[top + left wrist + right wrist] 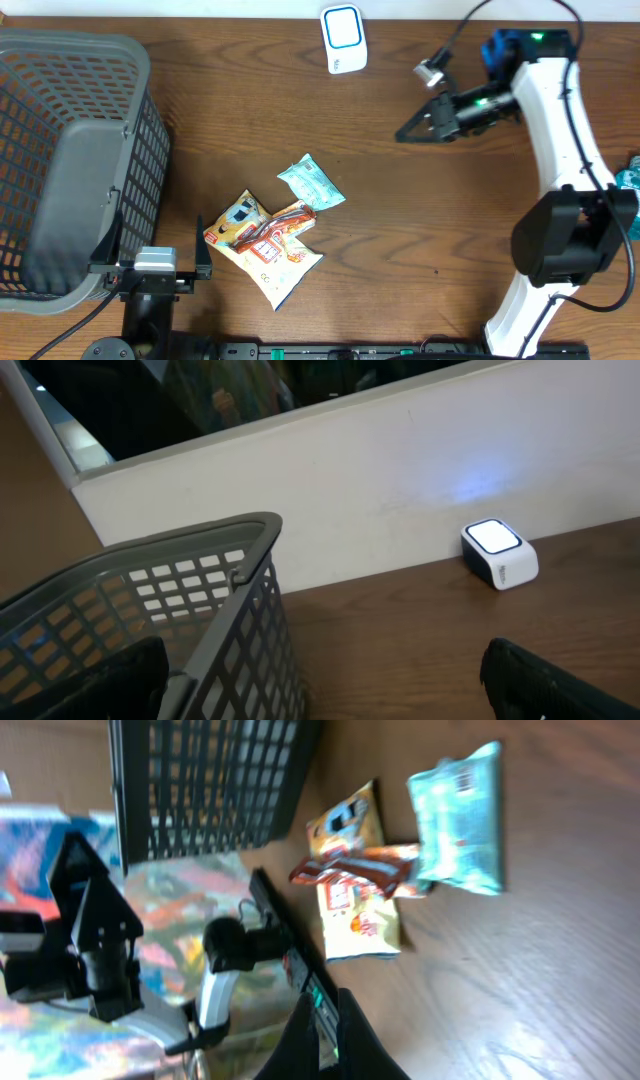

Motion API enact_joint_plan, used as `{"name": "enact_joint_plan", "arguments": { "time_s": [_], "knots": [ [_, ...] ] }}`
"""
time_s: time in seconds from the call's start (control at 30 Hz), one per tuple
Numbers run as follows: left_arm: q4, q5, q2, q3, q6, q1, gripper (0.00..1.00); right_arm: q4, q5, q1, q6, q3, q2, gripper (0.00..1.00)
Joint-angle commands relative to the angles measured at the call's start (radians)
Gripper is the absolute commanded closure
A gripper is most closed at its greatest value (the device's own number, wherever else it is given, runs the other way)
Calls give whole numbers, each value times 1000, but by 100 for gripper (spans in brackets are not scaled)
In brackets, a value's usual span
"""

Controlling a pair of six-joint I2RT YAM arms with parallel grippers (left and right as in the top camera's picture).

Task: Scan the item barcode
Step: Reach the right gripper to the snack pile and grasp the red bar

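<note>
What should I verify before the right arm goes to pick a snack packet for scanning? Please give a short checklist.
1. Right gripper open for a grasp: not ok, jaws shut, nothing held.
2. Left gripper out of the way: ok, open by the grey plastic mesh basket.
3. White box scanner with blue-rimmed face lit: ok.
4. Teal foil packet free to lift: cannot tell, its corner meets the red-brown wrapper.
5. Code side of that packet facing up: cannot tell, too blurred.

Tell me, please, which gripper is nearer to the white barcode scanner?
Right. The right gripper hangs a short way right of the barcode scanner, towards the robot; the left gripper is far off beside the grey basket.
</note>
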State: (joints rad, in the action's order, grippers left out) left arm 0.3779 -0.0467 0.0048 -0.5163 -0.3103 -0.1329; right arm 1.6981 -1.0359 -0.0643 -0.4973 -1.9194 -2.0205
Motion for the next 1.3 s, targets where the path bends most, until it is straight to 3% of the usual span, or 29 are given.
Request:
{"name": "enact_joint_plan", "arguments": {
  "time_s": [0.0, 0.27, 0.5, 0.6, 0.67, 0.7, 0.73, 0.8, 0.83, 0.93, 1.07, 1.27],
  "knots": [
    [-5, 9, -2, -5, 16, -4, 0, 1, -15, -99, 11, 0, -1, 99],
    [-5, 9, -2, -5, 16, -4, 0, -6, 147, -317, 74, 1, -1, 98],
    [-6, 9, -2, -5, 16, -4, 0, -124, 222, -473, 111, 1, -1, 98],
    [-6, 9, -2, -5, 16, -4, 0, -171, 354, -512, 206, 1, -1, 98],
    [-6, 9, -2, -5, 16, -4, 0, -222, 555, -555, 312, 1, -2, 98],
    [-6, 9, -2, -5, 16, -4, 0, -240, 591, -565, 336, 1, -3, 96],
    [-6, 9, -2, -5, 16, -4, 0, -264, 624, -579, 364, 1, -5, 81],
    [-6, 9, -2, -5, 16, -4, 0, -302, 641, -602, 381, 1, -8, 25],
    [-6, 9, -2, -5, 16, -4, 0, -322, 641, -615, 381, 1, -10, 3],
    [-6, 9, -2, -5, 16, -4, 0, -368, 642, -653, 360, 2, -11, 1],
    [-6, 9, -2, -5, 16, -4, 0, -376, 697, -707, 228, 17, -11, 1],
    [-6, 9, -2, -5, 16, -4, 0, -508, 835, -789, 220, 132, -11, 1]
  ]
}}
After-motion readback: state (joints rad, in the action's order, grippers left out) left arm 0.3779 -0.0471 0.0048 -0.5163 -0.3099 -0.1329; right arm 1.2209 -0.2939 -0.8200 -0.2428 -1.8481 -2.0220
